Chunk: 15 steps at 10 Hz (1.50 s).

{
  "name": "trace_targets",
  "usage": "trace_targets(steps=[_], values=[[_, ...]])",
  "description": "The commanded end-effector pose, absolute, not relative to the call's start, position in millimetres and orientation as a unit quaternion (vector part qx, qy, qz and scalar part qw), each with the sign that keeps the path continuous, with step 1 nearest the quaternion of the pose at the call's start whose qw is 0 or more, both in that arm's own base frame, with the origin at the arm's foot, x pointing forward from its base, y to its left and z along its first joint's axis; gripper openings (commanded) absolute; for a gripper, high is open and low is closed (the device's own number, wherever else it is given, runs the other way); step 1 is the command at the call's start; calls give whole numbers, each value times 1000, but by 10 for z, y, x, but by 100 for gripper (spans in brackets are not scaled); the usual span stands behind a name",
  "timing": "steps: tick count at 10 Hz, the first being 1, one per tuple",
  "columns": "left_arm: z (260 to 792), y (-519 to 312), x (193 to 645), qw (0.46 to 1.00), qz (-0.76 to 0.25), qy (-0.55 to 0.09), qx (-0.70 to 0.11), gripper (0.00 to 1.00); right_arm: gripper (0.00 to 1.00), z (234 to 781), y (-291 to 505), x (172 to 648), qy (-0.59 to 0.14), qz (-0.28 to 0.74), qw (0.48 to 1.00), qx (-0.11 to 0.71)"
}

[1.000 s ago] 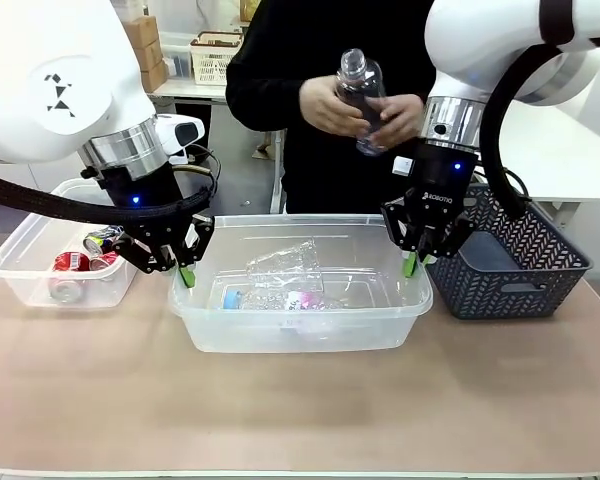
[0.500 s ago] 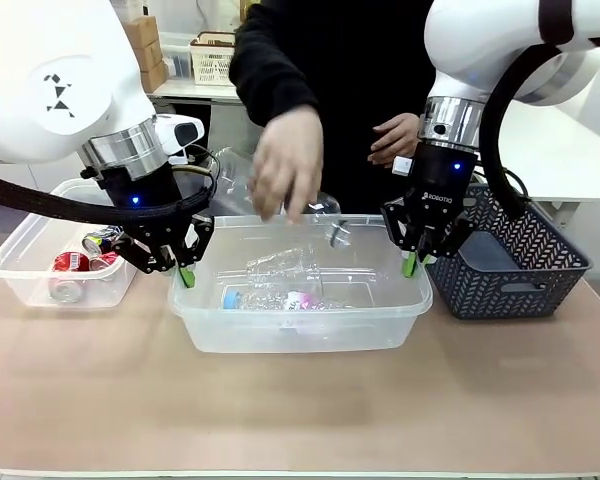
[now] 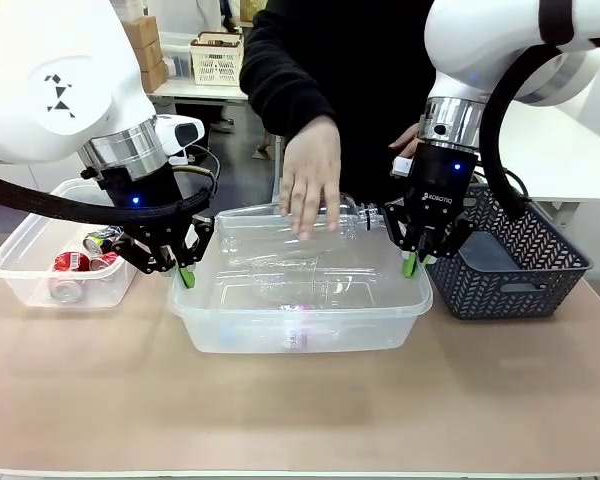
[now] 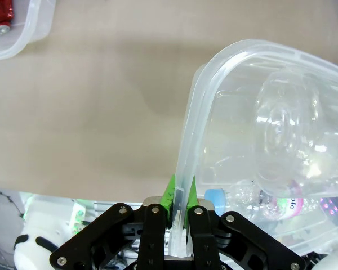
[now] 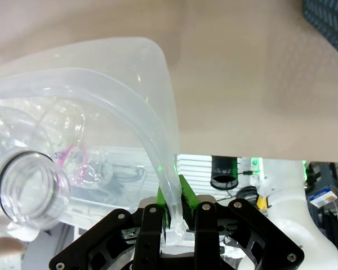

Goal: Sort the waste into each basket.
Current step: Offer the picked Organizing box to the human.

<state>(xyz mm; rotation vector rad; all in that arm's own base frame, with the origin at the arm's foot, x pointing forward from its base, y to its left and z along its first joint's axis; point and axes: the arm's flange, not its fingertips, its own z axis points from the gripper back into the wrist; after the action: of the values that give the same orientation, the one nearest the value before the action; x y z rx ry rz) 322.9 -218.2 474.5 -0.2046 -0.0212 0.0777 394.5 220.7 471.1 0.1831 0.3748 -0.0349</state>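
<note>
The middle see-through basket (image 3: 380, 325) holds clear plastic bottles. A person's hand (image 3: 310, 190) lays an uncapped clear bottle (image 3: 265, 228) into it, on top of the others. My left gripper (image 3: 185, 272) is shut on this basket's left rim, and my right gripper (image 3: 412, 262) is shut on its right rim. In the left wrist view the left gripper (image 4: 179, 199) pinches the rim, with a big clear bottle (image 4: 287, 140) and a blue-capped bottle (image 4: 215, 198) inside. The right gripper (image 5: 173, 211) pinches the rim beside the bottle's open neck (image 5: 31, 183). A second basket (image 3: 20, 285) at far left holds red and silver cans (image 3: 72, 262).
A dark grey lattice basket (image 3: 520, 270) stands right of the middle tub, close behind my right gripper. The person stands at the table's far side. Bare tabletop (image 3: 300, 410) lies in front of the tubs.
The person held the clear bottle in both hands, then brought it down; one hand now presses it into the middle basket. Both grippers have stayed on the rim.
</note>
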Motion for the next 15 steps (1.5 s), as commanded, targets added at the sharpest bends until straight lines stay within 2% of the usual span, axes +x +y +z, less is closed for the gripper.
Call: trace_targets(steps=[1, 9, 10, 12, 15], values=[[4775, -2154, 3218, 993, 41, -16, -106, 0, 0, 4722, 2208, 3910, 185, -19, 978, 95], [4775, -2154, 3218, 993, 41, -16, -106, 0, 0, 4722, 2208, 3910, 185, -19, 978, 95], [4746, -2182, 3229, 994, 39, -11, -102, 6, 8, 4711, 2207, 3945, 186, -17, 978, 91], [4845, -2294, 3825, 992, 27, -39, -116, 6, 8, 4817, 2464, 4545, 195, 10, 977, 91], [4822, -2451, 4469, 990, 17, -40, -131, 6, 8, 4888, 2767, 5188, 190, 13, 976, 105]])
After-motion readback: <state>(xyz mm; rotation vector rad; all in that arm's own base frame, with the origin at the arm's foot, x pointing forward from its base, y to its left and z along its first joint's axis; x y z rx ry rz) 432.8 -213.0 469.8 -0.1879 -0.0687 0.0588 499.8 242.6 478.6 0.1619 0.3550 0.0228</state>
